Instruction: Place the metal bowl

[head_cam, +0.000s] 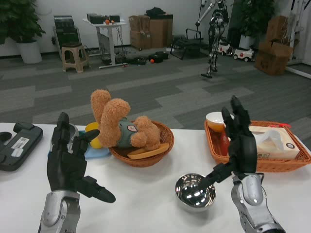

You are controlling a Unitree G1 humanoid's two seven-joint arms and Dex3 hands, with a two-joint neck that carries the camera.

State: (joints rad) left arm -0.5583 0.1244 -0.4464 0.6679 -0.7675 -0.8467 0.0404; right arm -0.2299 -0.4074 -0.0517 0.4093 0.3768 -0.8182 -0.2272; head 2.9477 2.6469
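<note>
Head view: the metal bowl (195,192) sits upright on the white table (146,194), front and centre-right, right by the right hand (238,145). That hand's thumb reaches to the bowl's rim, the other fingers point up; whether it's actually pinching, can't tell. Left hand (70,160) is spread, holding nothing, well off to the bowl's left. Bowl's shiny, round, no long axis.

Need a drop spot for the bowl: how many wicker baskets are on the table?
2. A round brown wicker basket holding the plush toy sits centre-left; a rectangular orange wicker basket with a tissue box sits at right, behind the right robot hand.
</note>
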